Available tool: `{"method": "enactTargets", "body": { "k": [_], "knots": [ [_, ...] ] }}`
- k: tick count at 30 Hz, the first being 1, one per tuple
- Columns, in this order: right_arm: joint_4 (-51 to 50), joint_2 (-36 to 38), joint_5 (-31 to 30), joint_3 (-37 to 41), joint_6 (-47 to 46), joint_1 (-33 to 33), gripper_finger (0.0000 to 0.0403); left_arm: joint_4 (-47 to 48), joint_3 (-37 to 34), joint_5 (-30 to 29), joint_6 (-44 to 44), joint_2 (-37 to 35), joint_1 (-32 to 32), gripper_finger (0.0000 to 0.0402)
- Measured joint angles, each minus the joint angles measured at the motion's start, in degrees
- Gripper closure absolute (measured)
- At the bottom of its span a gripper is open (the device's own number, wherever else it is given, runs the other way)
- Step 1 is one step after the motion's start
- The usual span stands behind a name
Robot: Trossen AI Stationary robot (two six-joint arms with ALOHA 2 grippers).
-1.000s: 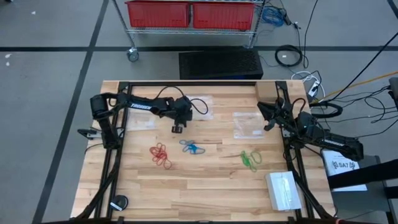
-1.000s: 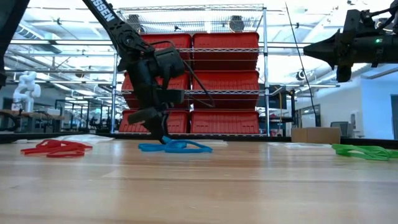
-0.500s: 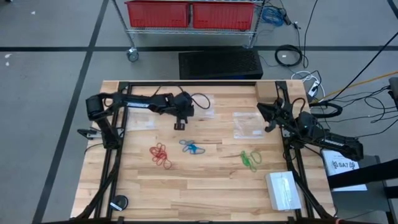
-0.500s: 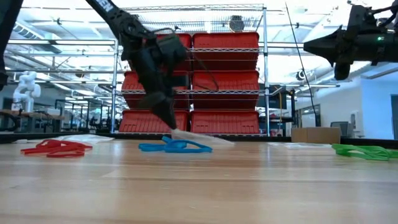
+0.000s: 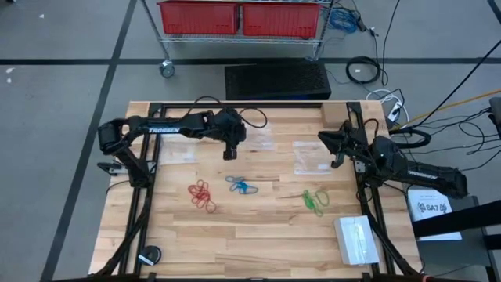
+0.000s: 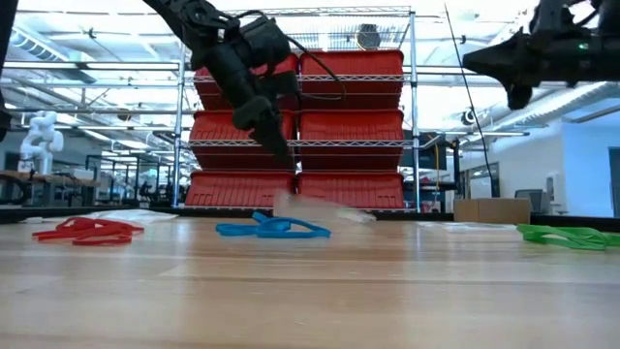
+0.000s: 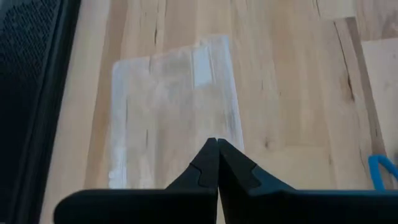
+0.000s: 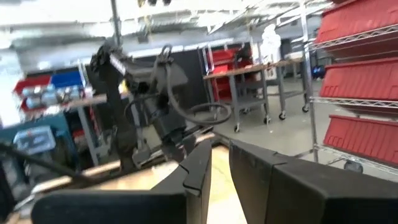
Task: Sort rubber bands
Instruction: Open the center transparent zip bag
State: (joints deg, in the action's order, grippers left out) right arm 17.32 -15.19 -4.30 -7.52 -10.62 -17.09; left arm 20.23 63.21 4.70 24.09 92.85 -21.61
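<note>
The left gripper [image 5: 229,153] sits in the upper centre of the high view, above the table [image 5: 258,235]. Its fingers [image 7: 208,163] are pressed together above a clear plastic bag [image 7: 174,106]. In the low view that bag [image 6: 315,208] is below the gripper [image 6: 288,163], its lower end at or near the wood; contact there is hard to judge.

The right gripper [image 5: 330,149] is held high at the upper right of the high view, over a second clear bag [image 5: 311,157]. Its fingers [image 8: 198,165] stand slightly apart with nothing between them. In the low view it [image 6: 475,62] occupies the top right corner, well above the table.

The rubber bands lie in a row across the middle of the table, well apart from each other. The red cluster [image 5: 202,194] is left of centre, the blue cluster [image 5: 241,186] in the centre just below the left gripper, and the green cluster [image 5: 315,200] to the right. All three rest flat on the wood, untouched. A white box lies at the lower right of the table.
</note>
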Motion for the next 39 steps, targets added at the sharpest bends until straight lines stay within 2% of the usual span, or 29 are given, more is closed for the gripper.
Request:
{"method": "enactTargets", "body": {
  "k": [7, 13, 15, 18, 23, 28, 34, 39],
  "knots": [
    [-3.0, -18.5, -0.2, -7.7, 4.7, 1.6, 0.0346, 0.0, 0.4, 0.2, -1.3, 0.0, 0.0, 0.0400],
    [-3.5, -36.0, -0.3, -14.1, 8.2, 1.6, 0.0308, -0.3, -0.8, 0.3, -5.0, -0.2, -0.5, 0.0401],
    [-3.7, -41.1, -0.2, -16.1, 9.3, 1.6, 0.0294, -2.7, -2.1, 2.1, -6.0, -0.2, -1.0, 0.0401],
    [-3.6, -46.6, -0.2, -19.3, 9.9, 1.7, 0.0276, -5.5, -4.6, 3.3, -4.1, -0.2, -0.9, 0.0401],
    [-3.4, -49.5, -0.1, -22.5, 12.2, 2.2, 0.0262, -5.5, -7.1, 2.2, 1.7, 0.8, 1.7, 0.0392],
    [-2.9, -49.0, -0.1, -23.1, 13.3, 2.2, 0.0259, -6.7, -9.4, -10.7, 11.3, 2.6, 4.0, 0.0345],
    [-2.8, -49.0, -0.1, -23.1, 13.5, 2.2, 0.0259, -10.9, -10.3, -13.0, 18.6, 5.4, 3.4, 0.0291],
    [-2.3, -49.1, -0.1, -23.1, 13.9, 2.2, 0.0259, -14.1, -10.3, -15.8, 28.5, 8.7, 3.2, 0.0273]
  ]
}}
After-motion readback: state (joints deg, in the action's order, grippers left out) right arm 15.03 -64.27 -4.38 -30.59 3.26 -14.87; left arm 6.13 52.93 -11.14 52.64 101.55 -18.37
